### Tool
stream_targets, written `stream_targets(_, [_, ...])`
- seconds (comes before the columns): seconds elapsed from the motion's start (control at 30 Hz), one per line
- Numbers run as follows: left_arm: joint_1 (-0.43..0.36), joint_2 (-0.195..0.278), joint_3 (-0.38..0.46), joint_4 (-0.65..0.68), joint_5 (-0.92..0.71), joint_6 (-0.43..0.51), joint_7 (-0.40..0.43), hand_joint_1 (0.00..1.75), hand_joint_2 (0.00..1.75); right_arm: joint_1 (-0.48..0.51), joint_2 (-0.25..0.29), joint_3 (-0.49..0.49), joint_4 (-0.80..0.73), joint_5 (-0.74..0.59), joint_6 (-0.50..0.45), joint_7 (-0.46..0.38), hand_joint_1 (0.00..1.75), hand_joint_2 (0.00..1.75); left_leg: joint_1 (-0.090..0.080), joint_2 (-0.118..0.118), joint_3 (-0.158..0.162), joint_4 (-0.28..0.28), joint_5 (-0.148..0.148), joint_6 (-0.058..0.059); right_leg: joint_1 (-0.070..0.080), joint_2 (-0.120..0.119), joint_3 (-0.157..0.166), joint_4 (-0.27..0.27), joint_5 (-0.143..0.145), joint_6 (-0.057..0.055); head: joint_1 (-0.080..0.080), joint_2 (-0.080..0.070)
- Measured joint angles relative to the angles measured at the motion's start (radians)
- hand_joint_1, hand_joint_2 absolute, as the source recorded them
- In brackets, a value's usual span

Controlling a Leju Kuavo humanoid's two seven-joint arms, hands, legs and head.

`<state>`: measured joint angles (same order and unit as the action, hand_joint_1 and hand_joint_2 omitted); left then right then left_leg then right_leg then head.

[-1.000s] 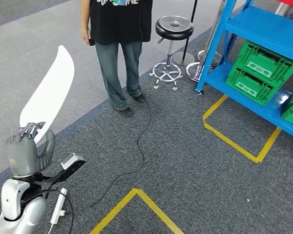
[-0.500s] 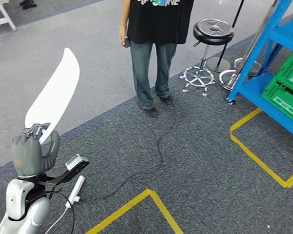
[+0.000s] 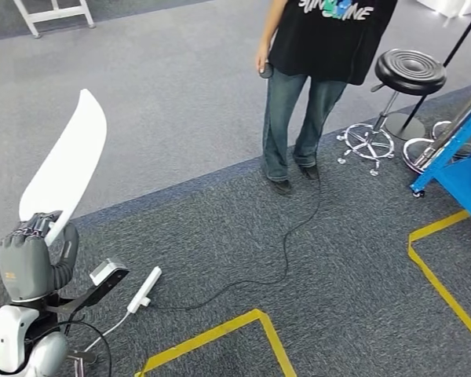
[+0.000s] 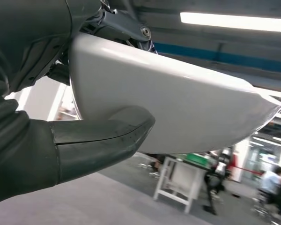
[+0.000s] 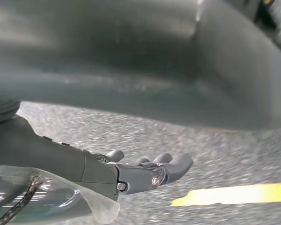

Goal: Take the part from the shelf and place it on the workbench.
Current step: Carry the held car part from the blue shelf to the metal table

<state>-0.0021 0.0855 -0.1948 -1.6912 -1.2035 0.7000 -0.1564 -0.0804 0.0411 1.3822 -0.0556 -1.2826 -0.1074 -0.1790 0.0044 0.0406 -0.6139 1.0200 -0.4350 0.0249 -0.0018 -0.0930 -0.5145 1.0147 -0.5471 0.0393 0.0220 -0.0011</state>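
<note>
White and curved, the part [image 3: 64, 169] stands tilted up out of the left hand [image 3: 28, 263] at the lower left of the head view, the fingers wrapped round its lower end. Grey carpet [image 3: 340, 259] lies beneath, marked with yellow tape [image 3: 221, 334]. A black cable [image 3: 280, 251] runs across it to a white power strip [image 3: 144, 289] near the hand. A person [image 3: 316, 78] stands further off, beside a black stool [image 3: 408, 75], with a blue shelf [image 3: 458, 157] at the right edge.

From the left wrist, the part [image 4: 174, 103] is clamped between the thick thumb [image 4: 96, 140] and the fingers behind it.

From the right wrist, the right hand [image 5: 132, 173] hangs over the carpet with its fingers straight and apart, holding nothing.
</note>
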Motion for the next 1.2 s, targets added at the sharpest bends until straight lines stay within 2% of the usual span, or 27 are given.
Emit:
stream_targets(0.07, [0.003,0.000,0.003,-0.008,-0.001,0.000,0.000,1.75,1.75,0.000,0.001,0.004,0.000,0.003,0.000,-0.020,0.00,0.00,0.002,-0.024,0.000,-0.002,0.002,0.010,-0.004,0.065,-0.053,0.111,-0.060,0.004,0.005,0.000])
stream_targets(0.1, [0.004,0.000,0.004,-0.010,-0.001,0.000,0.000,1.75,1.75,0.001,0.001,0.006,0.000,0.003,0.000,-0.027,0.00,0.00,0.001,-0.037,-0.001,-0.002,0.002,0.013,-0.004,0.082,-0.090,0.187,-0.092,0.004,0.006,0.000])
stream_targets(0.13, [0.006,0.000,0.005,-0.010,-0.001,0.000,0.000,1.75,1.75,0.003,0.002,0.007,0.000,0.004,-0.001,-0.030,0.00,0.00,0.000,-0.051,-0.001,-0.002,0.002,0.015,-0.004,0.089,-0.125,0.251,-0.112,0.003,0.007,0.000])
stream_targets(0.17, [0.008,0.000,0.006,-0.010,-0.001,0.000,0.000,1.75,1.75,0.005,0.002,0.008,0.000,0.004,-0.001,-0.032,0.00,0.00,-0.001,-0.067,-0.001,-0.002,0.002,0.015,-0.004,0.092,-0.147,0.283,-0.111,0.002,0.007,0.000])
stream_targets(0.2, [0.010,0.000,0.006,-0.010,-0.001,0.000,0.000,1.75,1.75,0.006,0.003,0.010,0.000,0.004,-0.001,-0.033,0.00,0.00,-0.002,-0.082,0.000,-0.001,0.002,0.015,-0.003,0.093,-0.150,0.273,-0.090,-0.001,0.007,0.000])
stream_targets(0.23, [0.011,0.000,0.007,-0.011,-0.001,0.000,0.000,1.75,1.75,0.007,0.003,0.011,0.000,0.004,-0.001,-0.035,0.00,0.00,-0.002,-0.097,0.001,0.000,0.002,0.014,-0.004,0.098,-0.133,0.225,-0.052,-0.004,0.007,0.000])
stream_targets(0.3, [0.012,0.000,0.007,-0.013,-0.001,0.000,0.000,1.75,1.75,0.007,0.004,0.014,0.000,0.004,-0.003,-0.041,0.00,0.00,-0.003,-0.123,0.001,0.002,0.003,0.011,-0.006,0.135,-0.073,0.081,0.021,-0.010,0.007,0.000])
stream_targets(0.37, [0.013,0.000,0.009,-0.016,-0.001,0.000,0.000,1.75,1.75,0.006,0.004,0.016,0.000,0.004,-0.005,-0.047,0.00,0.00,-0.002,-0.146,-0.004,0.003,0.006,0.001,-0.009,0.168,-0.035,-0.001,0.044,-0.013,0.006,0.000])
stream_targets(0.4, [0.014,0.000,0.011,-0.017,-0.001,0.000,-0.001,1.75,1.75,0.005,0.004,0.017,0.000,0.004,-0.005,-0.049,0.00,0.00,-0.001,-0.157,-0.006,0.002,0.009,-0.006,-0.008,0.170,-0.029,-0.009,0.042,-0.014,0.006,0.000])
stream_targets(0.43, [0.016,0.000,0.012,-0.018,-0.001,0.000,-0.002,1.75,1.75,0.005,0.004,0.018,0.000,0.004,-0.006,-0.049,0.00,0.00,0.001,-0.168,-0.008,0.000,0.012,-0.013,-0.008,0.160,-0.025,-0.012,0.044,-0.016,0.006,0.000])
stream_targets(0.47, [0.019,0.000,0.014,-0.019,0.000,0.000,-0.003,1.75,1.75,0.004,0.004,0.020,0.000,0.005,-0.006,-0.045,0.00,0.00,0.001,-0.164,-0.011,0.002,0.011,-0.018,-0.008,0.149,-0.021,-0.017,0.047,-0.021,0.005,0.000])
stream_targets(0.53, [0.018,0.002,0.016,-0.019,0.001,0.000,-0.005,1.75,1.75,0.002,0.004,0.023,0.000,0.006,-0.010,-0.020,0.00,0.00,-0.001,-0.117,-0.033,0.050,-0.021,-0.027,-0.010,0.124,-0.016,-0.026,0.052,-0.031,0.002,0.000])
stream_targets(0.57, [0.017,0.002,0.016,-0.019,0.004,0.000,-0.006,1.75,1.75,0.002,0.004,0.024,0.000,0.006,-0.012,0.006,0.00,0.00,0.000,-0.085,-0.057,0.105,-0.053,-0.031,-0.009,0.110,-0.014,-0.028,0.053,-0.035,0.001,0.000])
stream_targets(0.6, [0.015,0.003,0.016,-0.019,0.006,0.000,-0.007,1.75,1.75,0.002,0.004,0.026,0.000,0.007,-0.015,0.040,0.00,0.00,0.001,-0.064,-0.087,0.172,-0.086,-0.035,-0.007,0.097,-0.013,-0.028,0.051,-0.038,-0.001,0.000])
stream_targets(0.63, [0.014,0.003,0.015,-0.018,0.009,0.000,-0.007,1.75,1.75,0.002,0.005,0.029,0.000,0.011,-0.021,0.085,0.00,0.00,0.002,-0.056,-0.114,0.233,-0.112,-0.039,-0.007,0.083,-0.013,-0.028,0.050,-0.039,-0.001,0.000])
stream_targets(0.67, [0.013,0.003,0.014,-0.017,0.010,0.000,-0.007,1.75,1.75,0.001,0.005,0.034,0.000,0.017,-0.028,0.140,0.00,0.00,0.004,-0.052,-0.130,0.271,-0.121,-0.042,-0.006,0.069,-0.012,-0.027,0.049,-0.039,-0.001,0.000])
stream_targets(0.7, [0.011,0.003,0.014,-0.016,0.011,0.000,-0.007,1.75,1.75,0.000,0.005,0.041,0.000,0.027,-0.034,0.204,0.00,0.00,0.005,-0.050,-0.127,0.271,-0.111,-0.043,-0.006,0.056,-0.011,-0.027,0.047,-0.039,-0.001,0.000])
stream_targets(0.73, [0.007,0.003,0.013,-0.013,0.011,0.000,-0.006,1.75,1.75,-0.002,0.005,0.048,0.000,0.038,-0.039,0.270,0.00,0.00,0.006,-0.044,-0.104,0.230,-0.083,-0.043,-0.006,0.043,-0.009,-0.027,0.045,-0.037,-0.001,0.000])
stream_targets(0.8, [-0.007,0.003,0.006,-0.008,0.011,0.000,-0.003,1.75,1.75,-0.007,0.005,0.065,-0.001,0.056,-0.038,0.389,0.00,0.00,0.001,-0.010,-0.029,0.094,-0.027,-0.040,-0.004,0.019,-0.002,-0.027,0.038,-0.030,-0.001,0.000])
stream_targets(0.87, [-0.025,0.002,-0.006,-0.003,0.011,-0.001,0.002,1.75,1.75,-0.011,0.004,0.080,-0.002,0.065,-0.030,0.467,0.00,0.00,-0.006,0.017,0.011,0.013,-0.012,-0.027,0.002,0.000,0.001,-0.025,0.032,-0.021,0.000,0.000])
stream_targets(0.9, [-0.032,0.001,-0.012,0.000,0.011,-0.001,0.004,1.75,1.75,-0.013,0.004,0.086,-0.002,0.067,-0.025,0.491,0.00,0.00,-0.010,0.018,0.012,0.006,-0.017,-0.020,0.004,-0.009,0.002,-0.025,0.029,-0.017,0.000,0.000])
stream_targets(0.97, [-0.038,0.001,-0.020,0.004,0.011,-0.001,0.007,1.75,1.75,-0.020,0.005,0.096,-0.003,0.068,-0.016,0.521,0.00,0.00,-0.009,-0.003,0.010,0.001,-0.015,-0.006,0.004,-0.019,0.004,-0.024,0.022,-0.007,0.002,0.000])
stream_targets(1.03, [-0.045,0.000,-0.027,0.008,0.011,-0.001,0.009,1.75,1.75,-0.025,0.005,0.102,-0.003,0.070,-0.008,0.542,0.00,0.00,-0.005,-0.021,0.012,-0.004,-0.012,0.006,0.000,0.019,-0.015,0.019,-0.008,0.001,0.006,0.000])
stream_targets(1.1, [-0.055,-0.001,-0.036,0.012,0.011,-0.001,0.012,1.75,1.75,-0.024,0.005,0.108,-0.004,0.071,-0.002,0.558,0.00,0.00,-0.003,-0.041,0.012,-0.005,-0.011,0.015,-0.002,0.072,-0.078,0.144,-0.067,0.005,0.012,0.000])
stream_targets(1.13, [-0.057,-0.002,-0.041,0.015,0.010,-0.001,0.014,1.75,1.75,-0.023,0.005,0.112,-0.004,0.072,-0.001,0.564,0.00,0.00,-0.004,-0.053,0.012,-0.005,-0.011,0.017,-0.002,0.084,-0.117,0.216,-0.092,0.005,0.013,0.000])
stream_targets(1.17, [-0.058,-0.002,-0.045,0.018,0.010,-0.001,0.015,1.75,1.75,-0.021,0.005,0.115,-0.005,0.073,0.001,0.568,0.00,0.00,-0.005,-0.066,0.012,-0.005,-0.011,0.018,-0.001,0.089,-0.147,0.266,-0.102,0.004,0.014,0.000])
stream_targets(1.2, [-0.059,-0.002,-0.049,0.021,0.010,-0.001,0.017,1.75,1.75,-0.020,0.005,0.118,-0.005,0.073,0.002,0.571,0.00,0.00,-0.005,-0.080,0.013,-0.004,-0.011,0.018,-0.001,0.092,-0.161,0.280,-0.092,0.002,0.014,0.000])
